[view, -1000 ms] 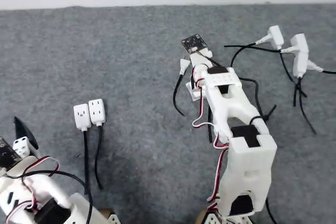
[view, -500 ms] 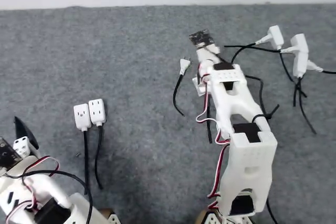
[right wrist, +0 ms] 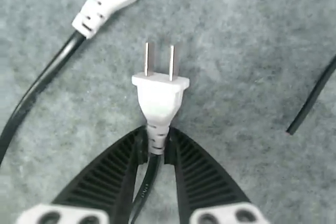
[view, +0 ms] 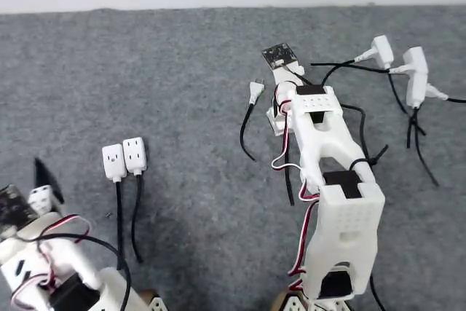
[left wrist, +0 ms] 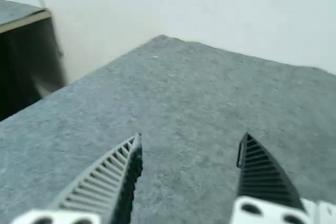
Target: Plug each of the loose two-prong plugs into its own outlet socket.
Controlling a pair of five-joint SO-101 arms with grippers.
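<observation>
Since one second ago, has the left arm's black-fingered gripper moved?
Yes. The left gripper shifted slightly: in the high view its black finger is nearer the two white outlet sockets, which stayed put.

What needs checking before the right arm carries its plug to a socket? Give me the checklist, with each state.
1. Grip: right claw shut on the plug, at its cable collar: ok.
2. Both prongs straight and uncovered: ok.
3. The plug lifted off the carpet: not yet.
4. Its cable free to follow: cannot tell.
5. The two sockets unoccupied: ok.
6. Spare hand: left claw open and empty: ok.
</observation>
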